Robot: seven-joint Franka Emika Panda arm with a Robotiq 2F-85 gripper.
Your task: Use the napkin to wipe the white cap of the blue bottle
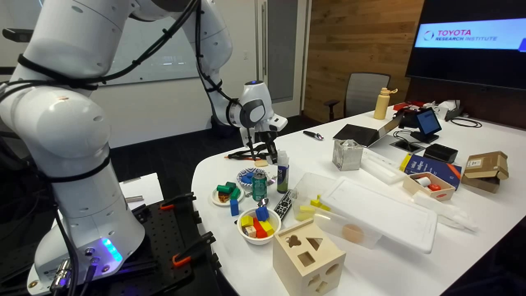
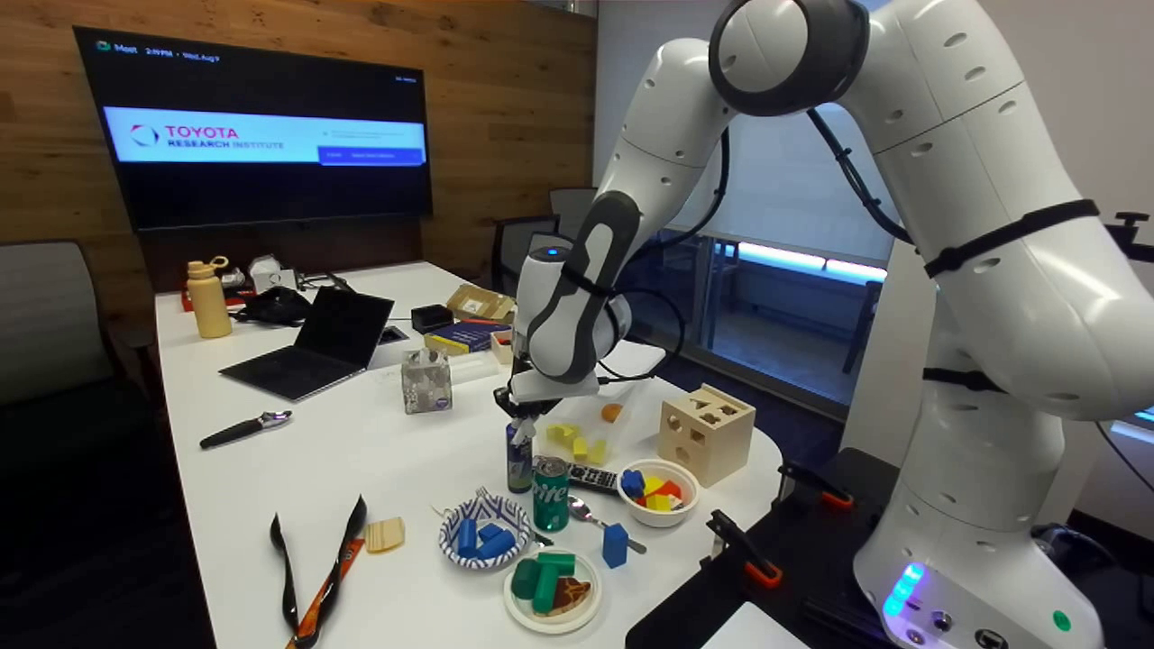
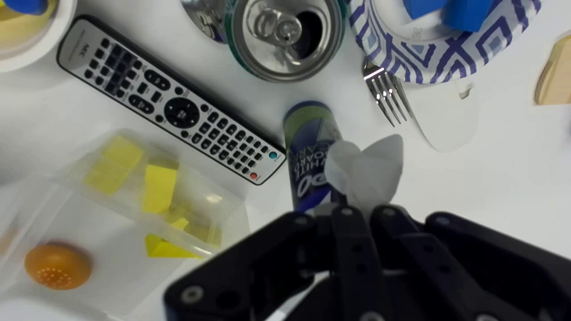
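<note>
The blue bottle [image 3: 308,151] stands upright on the table in the wrist view, with white lettering on its body. It also shows in both exterior views [image 1: 282,179] [image 2: 518,467]. My gripper [image 3: 368,215] is shut on the white napkin [image 3: 372,171], whose crumpled end sticks out beyond the fingertips. In both exterior views the gripper [image 1: 272,158] [image 2: 523,416] is at the bottle's top. The white cap is mostly hidden by the fingers and napkin; in the exterior views I cannot tell cap from napkin, nor whether they touch.
A green can [image 2: 551,496] stands close beside the bottle. A remote [image 3: 178,107], a fork [image 3: 386,89] and a patterned bowl [image 2: 451,552] with blue blocks lie around it. A clear bin [image 1: 304,185] with yellow blocks is near. A tissue box [image 2: 426,383] stands farther off.
</note>
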